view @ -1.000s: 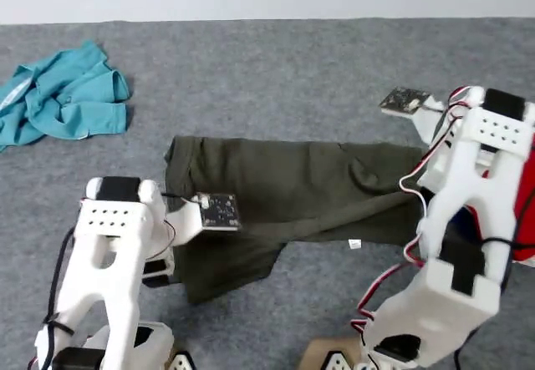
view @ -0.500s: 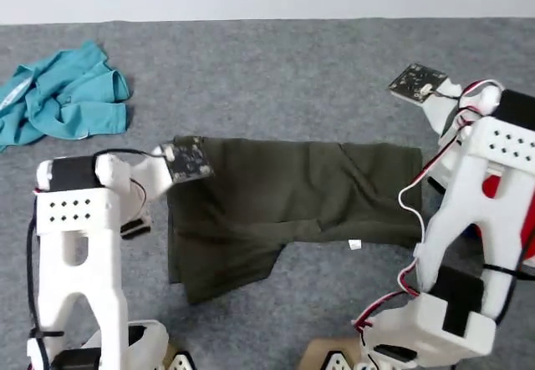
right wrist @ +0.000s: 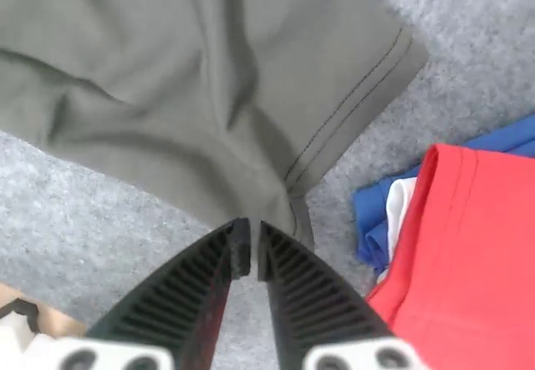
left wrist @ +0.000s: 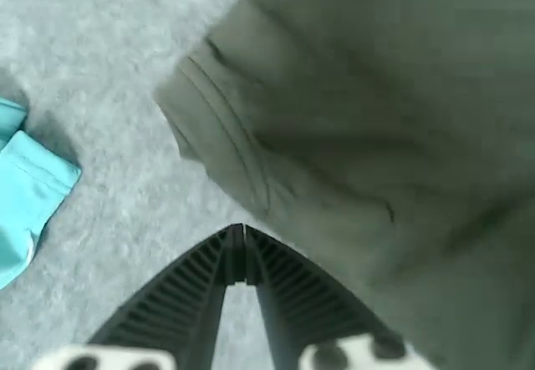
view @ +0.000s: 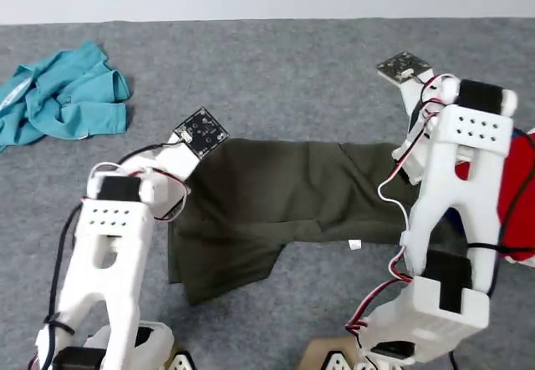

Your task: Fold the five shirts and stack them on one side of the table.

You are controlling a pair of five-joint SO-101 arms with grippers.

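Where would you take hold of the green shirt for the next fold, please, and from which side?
I'd probably pinch the green shirt at both ends: the left gripper at the stitched left edge, coming from the left, and the right gripper at the hemmed right edge, coming from the right. Both edges lie flat and free on the table.

The right arm hides most of the red shirt, possibly folded.
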